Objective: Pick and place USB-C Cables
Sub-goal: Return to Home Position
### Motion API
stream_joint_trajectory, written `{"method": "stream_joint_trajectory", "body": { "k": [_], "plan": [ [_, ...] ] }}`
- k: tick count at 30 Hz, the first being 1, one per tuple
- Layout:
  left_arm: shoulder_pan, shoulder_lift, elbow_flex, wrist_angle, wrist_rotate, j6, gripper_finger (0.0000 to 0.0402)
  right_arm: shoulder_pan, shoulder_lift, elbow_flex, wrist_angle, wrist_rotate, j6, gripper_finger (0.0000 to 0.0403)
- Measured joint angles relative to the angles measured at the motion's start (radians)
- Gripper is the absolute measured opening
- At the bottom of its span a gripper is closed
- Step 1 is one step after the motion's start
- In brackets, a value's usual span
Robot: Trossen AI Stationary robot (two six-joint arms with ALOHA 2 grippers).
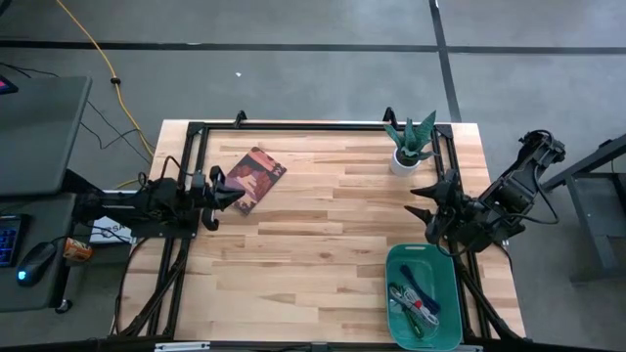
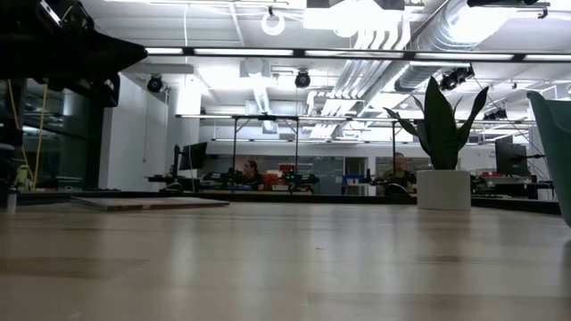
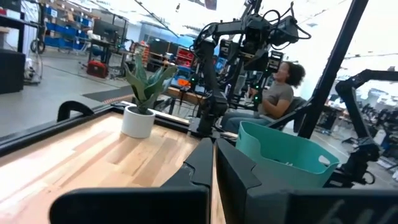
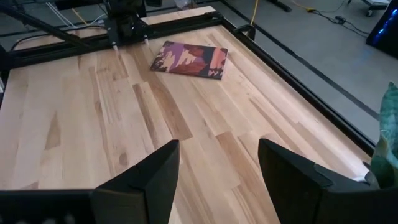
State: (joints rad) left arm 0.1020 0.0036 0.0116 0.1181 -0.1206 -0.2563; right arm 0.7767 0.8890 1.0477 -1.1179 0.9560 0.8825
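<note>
Cables (image 1: 416,303) are seen bundled inside the teal bin (image 1: 435,262) at the lower right of the high view. The right gripper (image 1: 423,213) is held wide open just above the bin. The left gripper (image 1: 238,195) is pressed shut at centre left, beside the booklet (image 1: 256,176).

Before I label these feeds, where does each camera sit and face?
High: overhead, straight down; left arm, right arm, teal bin.
Low: table-top height, level toward potted plant; left arm above.
Left wrist: behind shut left claw, facing plant, bin.
Right wrist: behind open right claw, facing booklet; high shows it too.
</note>
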Motion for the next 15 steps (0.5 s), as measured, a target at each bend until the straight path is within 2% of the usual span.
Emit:
{"method": "stream_joint_trajectory", "body": {
  "k": [4,6,9,12,13,15],
  "plan": [
    [0.0,0.0,0.0,0.0,-0.012,0.048,0.0,0.0,0.0,0.0,-0.006,-0.007,0.025,0.0207],
    [0.0,0.0,0.0,0.0,-0.031,0.05,0.0,0.0,0.0,0.0,-0.04,-0.041,0.03,0.0193],
    [0.0,0.0,0.0,0.0,-0.053,0.05,0.0,0.002,-0.007,0.0,-0.116,-0.052,0.078,0.0136],
    [0.0,0.0,0.0,0.0,-0.054,0.05,0.0,0.004,-0.021,-0.002,-0.187,-0.035,0.116,0.0038],
    [0.0,0.0,0.0,0.0,-0.054,0.05,0.0,0.004,-0.031,-0.014,-0.188,-0.015,0.12,0.002],
    [0.0,0.0,0.0,0.0,-0.054,0.05,0.0,0.003,-0.066,-0.054,-0.176,-0.002,0.122,0.0017]
  ]
}}
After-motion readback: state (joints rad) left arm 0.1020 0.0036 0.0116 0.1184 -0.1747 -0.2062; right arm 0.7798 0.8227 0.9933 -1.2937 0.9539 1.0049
